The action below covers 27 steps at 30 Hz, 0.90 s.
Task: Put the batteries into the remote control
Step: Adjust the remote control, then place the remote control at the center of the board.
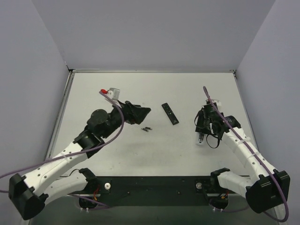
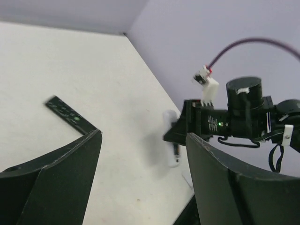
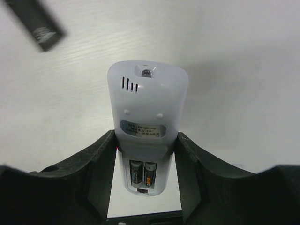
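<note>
Two batteries [image 3: 143,173] sit side by side in the open compartment on the back of the white remote control [image 3: 146,108], one showing an orange end. The right fingers [image 3: 96,171] are clamped on the remote's two long edges, about level with a small grey label. Its rounded end, with four slots and a little lens, points away from the wrist camera.

From above, the remote control [image 1: 200,137] hangs under the right wrist, over the right half of the worktop [image 1: 187,89]. I cannot tell whether its end touches the surface.

The left fingers [image 2: 51,183] are spread wide with nothing between them. They are held above the worktop left of centre, pointing towards the middle.

A pair of loose cells [image 1: 146,129] lies on the worktop near the centre, close together. They are just beside the left fingertips, on the side nearer the arm bases.

A slim black remote [image 1: 170,114] lies flat and slantwise between the two arms, apart from both, and a little farther back than the loose cells.
</note>
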### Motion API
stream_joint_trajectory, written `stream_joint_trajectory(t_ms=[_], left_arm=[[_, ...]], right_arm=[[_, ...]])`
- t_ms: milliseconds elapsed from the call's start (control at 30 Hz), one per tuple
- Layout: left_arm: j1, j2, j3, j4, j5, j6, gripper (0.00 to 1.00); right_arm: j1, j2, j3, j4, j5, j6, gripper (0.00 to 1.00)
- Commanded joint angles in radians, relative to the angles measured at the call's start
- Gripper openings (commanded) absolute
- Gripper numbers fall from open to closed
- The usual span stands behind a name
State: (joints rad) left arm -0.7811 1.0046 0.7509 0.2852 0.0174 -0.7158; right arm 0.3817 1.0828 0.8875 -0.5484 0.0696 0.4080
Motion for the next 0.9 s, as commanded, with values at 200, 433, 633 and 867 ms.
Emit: stream_joint_trajectory(t_ms=[200,433,633,867], left_arm=[[0.106,-0.405,0.102,-0.612,-0.301,0.443,0.85],[0.106,-0.564,0.025,-0.630,-0.392,0.506,0.87],[0.109,-0.595,-0.002,-0.635,-0.384,0.523,0.87],[0.131,-0.613,-0.019,-0.640,-0.378,0.541,0.87]], right_arm=[[-0.359,0.055,-0.090,-0.194,0.403,0.251,0.00],[-0.412,0.130,-0.120,-0.285,0.552,0.502,0.00],[-0.442,0.166,-0.130,-0.182,0.387,0.359,0.00],[-0.432,0.273,-0.142,-0.081,0.130,0.302,0.00]])
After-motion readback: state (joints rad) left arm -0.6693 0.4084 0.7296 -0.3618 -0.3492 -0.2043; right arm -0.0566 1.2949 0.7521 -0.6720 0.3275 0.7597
